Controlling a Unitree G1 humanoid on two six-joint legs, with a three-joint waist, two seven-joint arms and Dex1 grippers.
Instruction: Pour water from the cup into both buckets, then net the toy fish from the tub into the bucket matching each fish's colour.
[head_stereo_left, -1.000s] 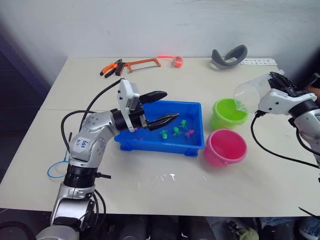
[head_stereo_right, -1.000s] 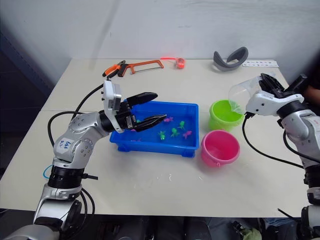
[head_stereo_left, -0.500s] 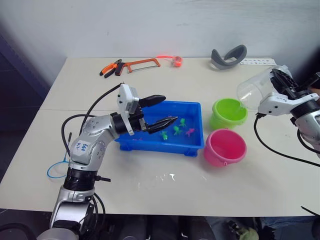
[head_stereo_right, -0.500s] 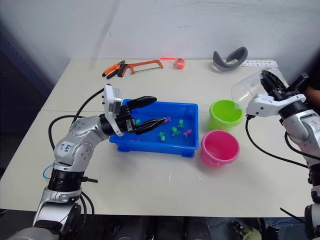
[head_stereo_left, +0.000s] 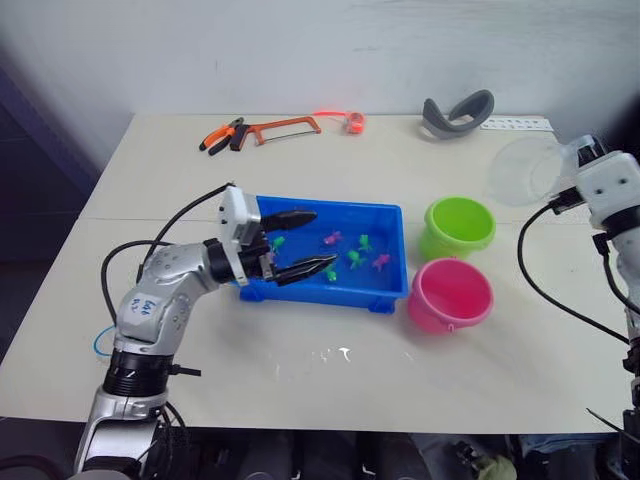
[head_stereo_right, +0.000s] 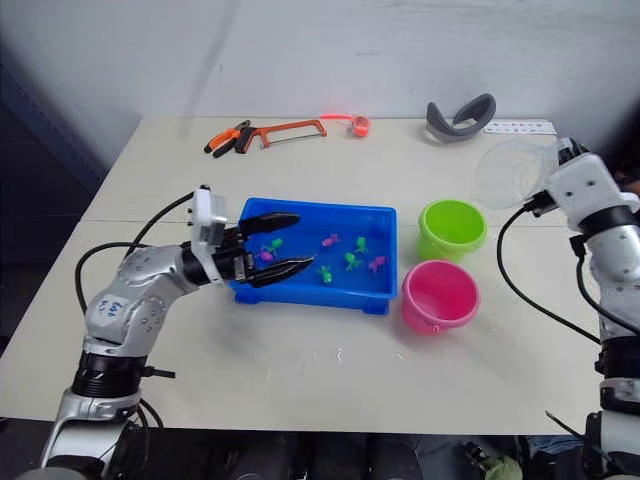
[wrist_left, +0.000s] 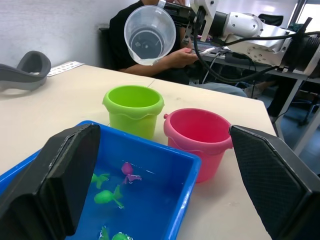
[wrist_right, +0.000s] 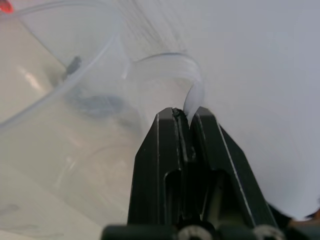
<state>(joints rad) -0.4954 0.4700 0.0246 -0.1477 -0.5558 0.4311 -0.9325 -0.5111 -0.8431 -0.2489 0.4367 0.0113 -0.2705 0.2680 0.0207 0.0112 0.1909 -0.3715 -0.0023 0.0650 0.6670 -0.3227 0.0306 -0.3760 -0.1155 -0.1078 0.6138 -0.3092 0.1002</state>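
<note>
The right gripper (wrist_right: 186, 116) was clenched on the cup's (head_stereo_left: 525, 172) handle, cup raised on its side beyond the green bucket (head_stereo_left: 458, 226); the left gripper (head_stereo_left: 308, 242) hung released over the tub (head_stereo_left: 392, 283); tiny toy fish (head_stereo_left: 353, 258) lay inside, hard to count.

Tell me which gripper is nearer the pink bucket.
Left. The left gripper hangs open over the tub's near-left end, across from the pink bucket. The right gripper, shut on the cup, is beyond the green bucket.

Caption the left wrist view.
Clear cup held tilted beyond green bucket and pink bucket; fish in blue tub.
</note>
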